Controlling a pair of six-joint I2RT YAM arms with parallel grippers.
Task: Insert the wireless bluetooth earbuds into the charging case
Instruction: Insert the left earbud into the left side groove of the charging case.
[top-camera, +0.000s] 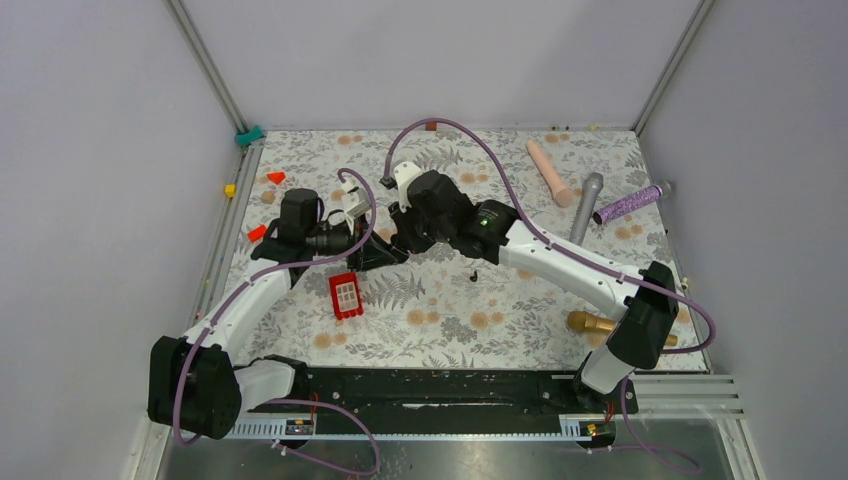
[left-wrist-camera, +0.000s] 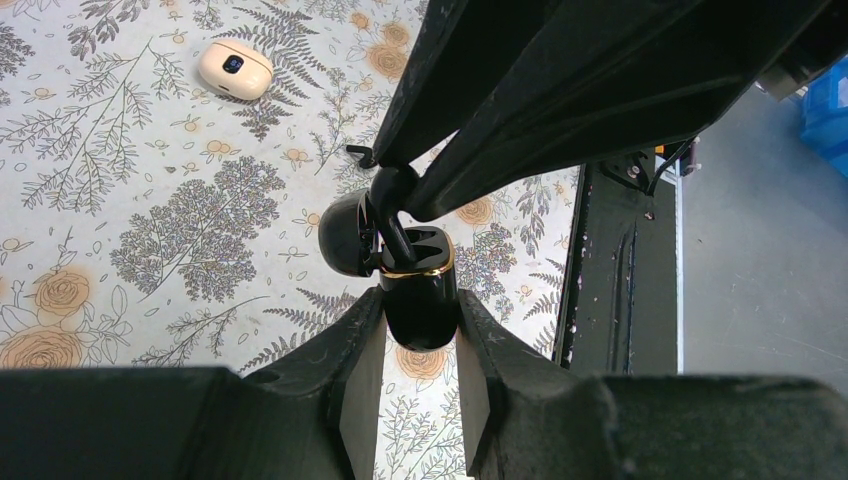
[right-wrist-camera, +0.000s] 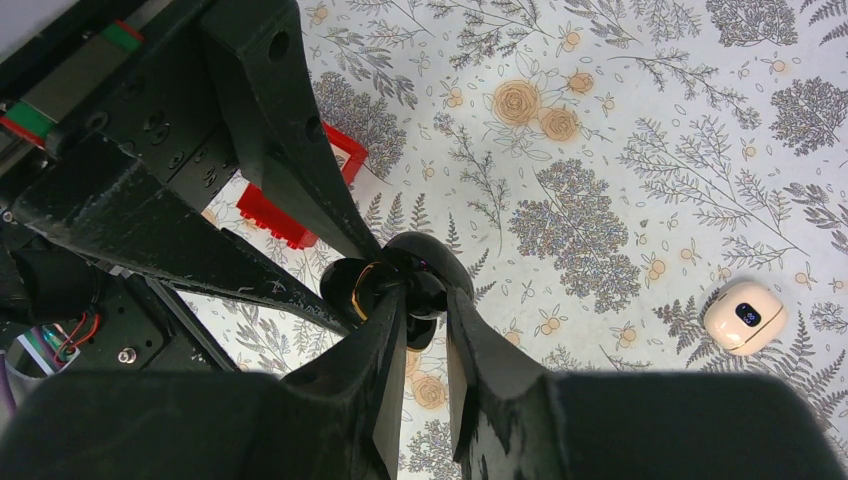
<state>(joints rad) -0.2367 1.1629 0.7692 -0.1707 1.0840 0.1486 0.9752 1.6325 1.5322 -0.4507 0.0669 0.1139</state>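
My left gripper (left-wrist-camera: 420, 305) is shut on the black charging case (left-wrist-camera: 420, 295), which has a gold rim. It holds the case above the table with the lid (left-wrist-camera: 343, 235) swung open to the left. My right gripper (right-wrist-camera: 425, 300) is shut on one black earbud (right-wrist-camera: 432, 288), whose stem (left-wrist-camera: 395, 225) reaches down into the case's opening. The case also shows in the right wrist view (right-wrist-camera: 350, 290). In the top view the two grippers meet at the table's middle, the left (top-camera: 375, 250) and the right (top-camera: 402, 238). I see what looks like a second earbud on the table.
A red block (top-camera: 345, 296) lies just in front of the grippers. A cream oval case (right-wrist-camera: 745, 317) lies on the floral cloth. A pink cylinder (top-camera: 548, 170), a grey microphone (top-camera: 587, 205), a purple microphone (top-camera: 632, 203) and a gold microphone (top-camera: 600, 323) lie to the right.
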